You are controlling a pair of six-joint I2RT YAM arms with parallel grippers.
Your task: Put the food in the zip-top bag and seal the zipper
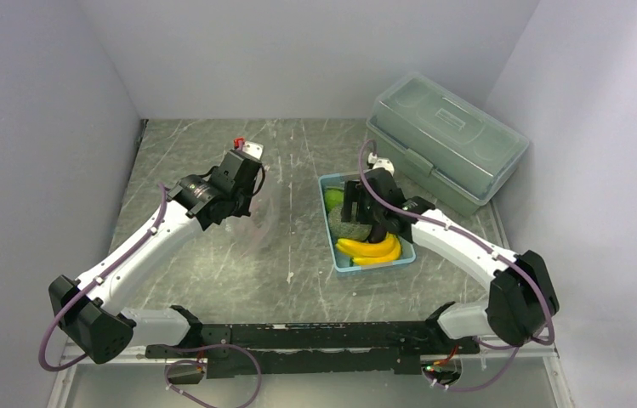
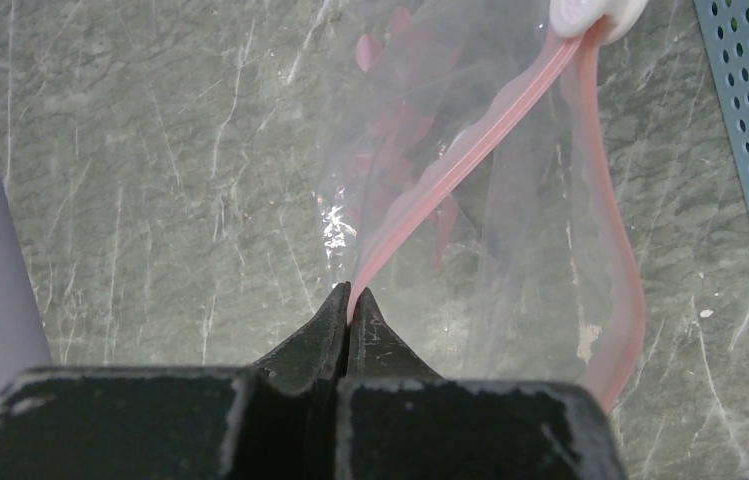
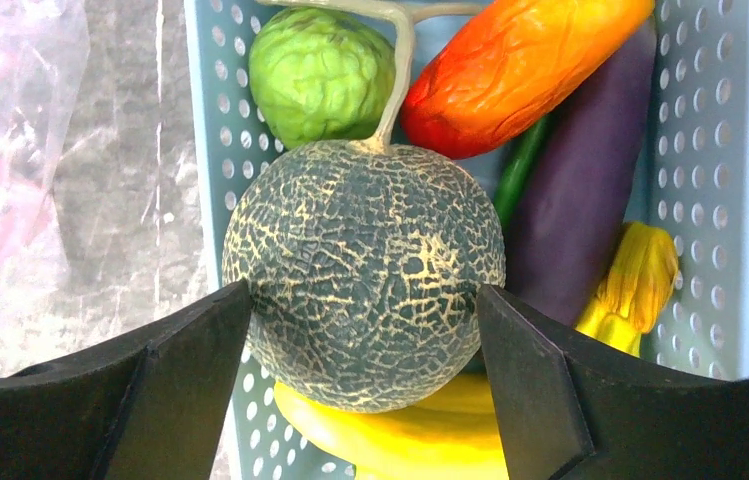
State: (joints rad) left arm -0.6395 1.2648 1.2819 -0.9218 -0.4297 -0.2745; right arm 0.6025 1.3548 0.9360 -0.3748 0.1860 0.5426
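My left gripper (image 2: pixel 352 292) is shut on the pink zipper strip (image 2: pixel 470 150) of the clear zip-top bag (image 2: pixel 420 200), whose mouth gapes; it holds the bag up at centre left (image 1: pixel 259 212). My right gripper (image 3: pixel 365 300) reaches into the blue basket (image 3: pixel 710 200), its jaws pressed against both sides of the dark-green netted melon (image 3: pixel 365 270). The melon rests on the yellow bananas (image 3: pixel 400 430). Beside it lie the lime-green fruit (image 3: pixel 320 72), the orange-red piece (image 3: pixel 520 65), the purple eggplant (image 3: pixel 575 200) and the thin green vegetable (image 3: pixel 518 170).
A big translucent grey-green lidded box (image 1: pixel 446 136) stands at the back right, close behind the basket (image 1: pixel 338 255). White walls close in the table on three sides. The bag's white slider (image 2: pixel 595 12) sits at the strip's far end.
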